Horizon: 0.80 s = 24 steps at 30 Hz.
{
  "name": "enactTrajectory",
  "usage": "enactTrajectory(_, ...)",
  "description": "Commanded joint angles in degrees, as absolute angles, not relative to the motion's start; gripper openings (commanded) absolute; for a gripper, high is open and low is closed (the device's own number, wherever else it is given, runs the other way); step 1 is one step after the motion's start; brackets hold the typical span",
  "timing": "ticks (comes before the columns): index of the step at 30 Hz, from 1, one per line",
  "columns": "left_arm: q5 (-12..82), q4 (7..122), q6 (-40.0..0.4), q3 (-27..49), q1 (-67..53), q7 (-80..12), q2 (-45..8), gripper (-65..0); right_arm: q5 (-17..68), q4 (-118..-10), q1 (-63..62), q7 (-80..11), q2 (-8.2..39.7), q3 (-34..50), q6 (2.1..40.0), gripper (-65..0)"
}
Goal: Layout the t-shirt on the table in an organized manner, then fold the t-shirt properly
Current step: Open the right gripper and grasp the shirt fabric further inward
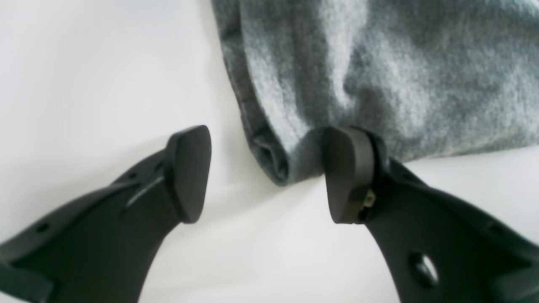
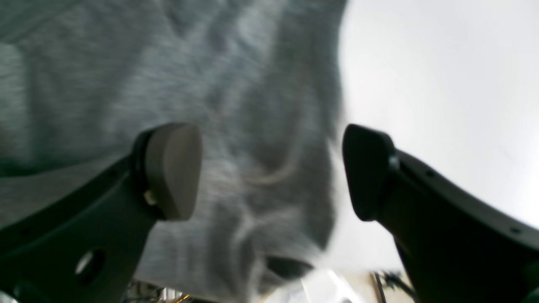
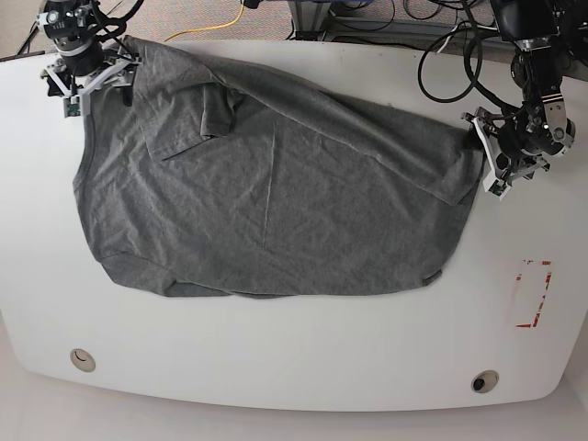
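Base view shows the shirt (image 3: 276, 202) stretched across the tabletop (image 3: 276, 367), long axis between both end effectors: left (image 1: 265, 176) and right (image 2: 269, 172) gape over opposite edges.

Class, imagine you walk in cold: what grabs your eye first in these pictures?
A big wrinkled grey t-shirt sprawls across the middle of the glossy white table. An open end effector sits at each far corner of it: the left end effector at the base view's right, the right end effector at its top left.
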<state>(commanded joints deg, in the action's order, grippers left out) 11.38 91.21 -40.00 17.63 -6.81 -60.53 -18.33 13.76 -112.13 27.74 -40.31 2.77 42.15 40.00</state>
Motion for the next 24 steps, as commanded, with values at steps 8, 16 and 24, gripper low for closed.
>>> enactTrajectory(8,11.47,91.21,-40.00,17.63,-6.81,-60.53,-18.33,-26.7,13.67,-106.33,23.08,-40.31,2.77,38.90,40.00,-14.6)
enactTrajectory(16,11.47,91.30,-40.00,17.63,-6.81,-60.53,-18.33,-26.7,13.67,-102.20,19.65,-40.31,2.95,38.55,40.00,-14.6)
enactTrajectory(24,11.47,91.30,-40.00,17.63,-6.81,-60.53,-18.33,-26.7,13.67,-100.97,18.86,-40.31,4.53,34.68,40.00,-14.6)
